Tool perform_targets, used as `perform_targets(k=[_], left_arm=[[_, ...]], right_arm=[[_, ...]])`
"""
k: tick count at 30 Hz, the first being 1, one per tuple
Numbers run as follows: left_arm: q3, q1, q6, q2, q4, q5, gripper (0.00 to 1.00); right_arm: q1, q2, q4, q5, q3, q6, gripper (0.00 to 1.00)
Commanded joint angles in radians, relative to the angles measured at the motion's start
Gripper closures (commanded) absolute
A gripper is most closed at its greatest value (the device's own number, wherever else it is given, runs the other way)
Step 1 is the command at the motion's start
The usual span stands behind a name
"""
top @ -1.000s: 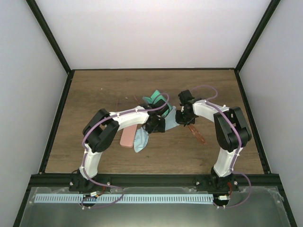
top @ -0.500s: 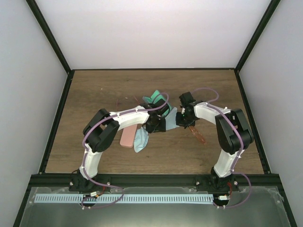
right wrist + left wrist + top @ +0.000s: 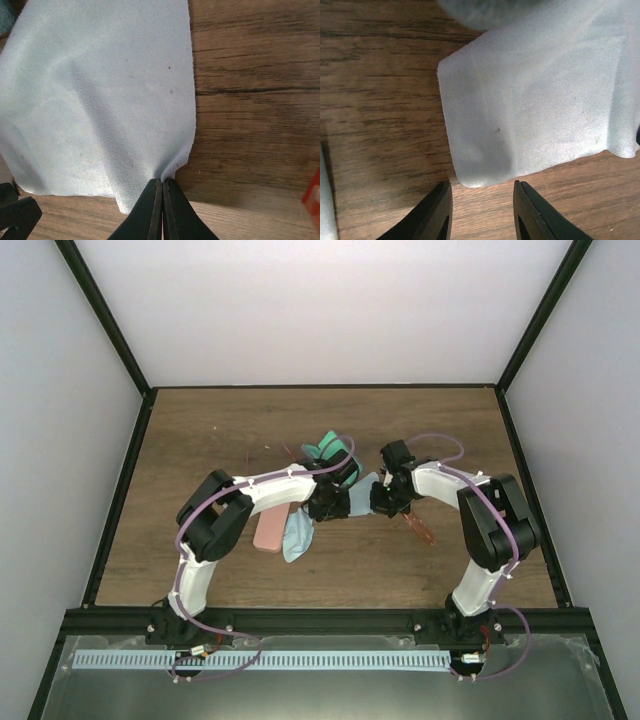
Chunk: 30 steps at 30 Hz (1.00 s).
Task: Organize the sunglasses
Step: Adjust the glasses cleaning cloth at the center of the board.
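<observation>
Overhead view of a wooden table (image 3: 200,440), two robot arms bent inward and meeting near its middle. Between them, a light blue cloth (image 3: 360,498), spread on the wood.

On the right gripper (image 3: 162,182), jaws clamped tight on the cloth's near edge, fabric puckered at the pinch. On the left gripper (image 3: 482,187), fingers apart and holding nothing, poised just short of the cloth's rounded corner, apparently not touching it.

One pair of reddish sunglasses (image 3: 420,525) on bare wood just beside the right gripper, on its outer, nearer side. Long axis slanting from far-left to near-right. Probably also the red sliver at the right edge of the right wrist view. Much closer to the right arm; cut off from the left arm by the cloth.

Likely next need: letting go of the cloth, then a short reach outward and back by the right arm, jaws set across that slanted frame.

Second pair not clearly made out; faint thin reddish lines beyond the left arm, too small to tell. Near the left forearm, a pink case (image 3: 268,530) and a second blue cloth (image 3: 296,538).
</observation>
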Motion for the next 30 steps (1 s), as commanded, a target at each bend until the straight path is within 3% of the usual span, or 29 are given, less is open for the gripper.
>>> perform_targets(k=[1, 11, 24, 30], left_arm=[[0.016, -0.007, -0.011, 0.039, -0.010, -0.030, 0.66], [0.035, -0.003, -0.001, 0.056, -0.022, -0.080, 0.74], [0.039, -0.003, 0.011, 0.071, -0.041, -0.075, 0.95], [0.039, -0.004, 0.015, 0.054, -0.047, -0.082, 0.96]], right_arm=[[0.009, -0.020, -0.009, -0.009, -0.016, 0.007, 0.99], [0.010, -0.021, -0.008, 0.002, -0.026, -0.003, 0.99], [0.010, -0.017, -0.006, 0.005, -0.033, -0.008, 0.99], [0.008, -0.014, -0.005, 0.005, -0.033, -0.009, 0.99]])
